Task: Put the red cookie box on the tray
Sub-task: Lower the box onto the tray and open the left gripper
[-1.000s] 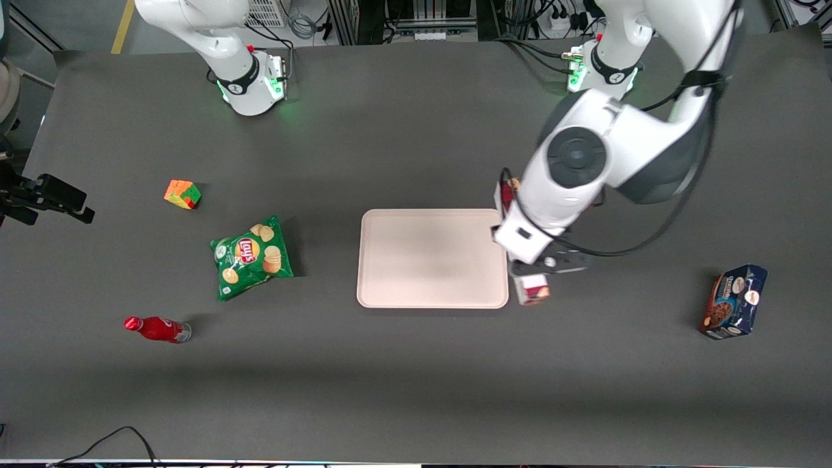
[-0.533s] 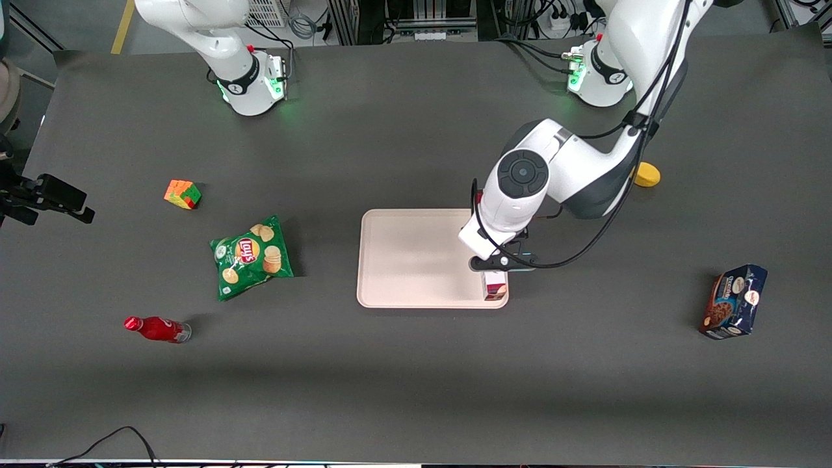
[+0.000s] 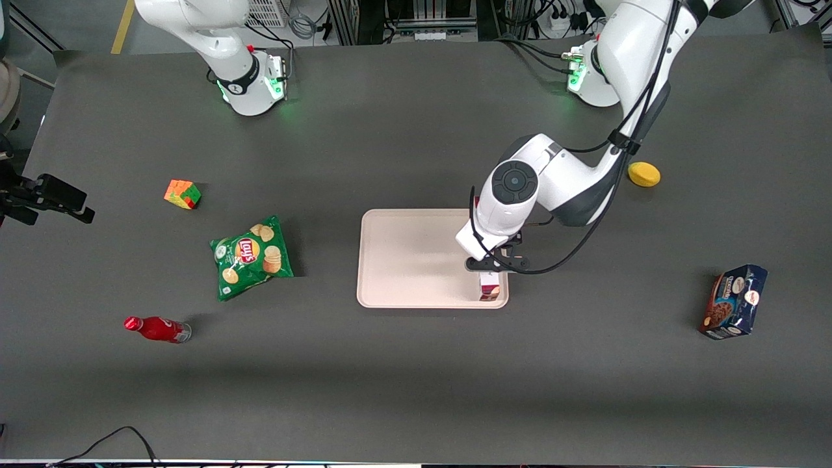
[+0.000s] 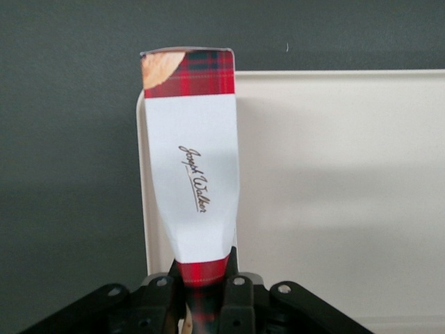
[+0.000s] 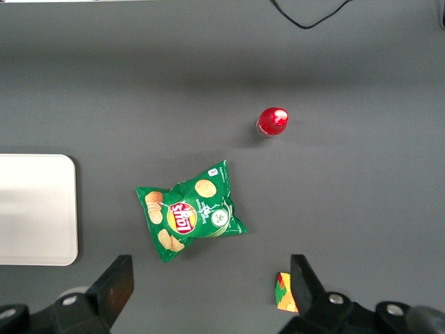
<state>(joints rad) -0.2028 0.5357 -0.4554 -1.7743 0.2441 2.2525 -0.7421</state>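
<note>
While the left arm reaches over the table (image 3: 416, 377), its claw (image 3: 492, 265) sits above the edge of the tray (image 3: 416, 260) that faces the working arm's end, clamped on the red cookie box (image 3: 491, 289). The wrist view shows the two fingers (image 4: 236, 296) pinching the narrow tartan middle of the box (image 4: 191, 174), with the white panel and its script lettering running away from the claw. Only the end of the box nearest the front camera and a bit of its red far end poke out from under the wrist in the front view; the rest is hidden by the arm. The near end lies over the tray's corner nearest the front camera on the working arm's side, with the long side of the box along the tray's rim (image 4: 144, 229). Whether the box rests on the tray or hangs just above it I cannot tell.

A yellow round object (image 3: 643, 174) lies toward the working arm's end of the table, and a dark blue cookie package (image 3: 734, 301) stands nearer the front camera at that end. Toward the parked arm's end lie a green chip bag (image 3: 250, 258), a colour cube (image 3: 182, 194) and a red bottle (image 3: 156, 329).
</note>
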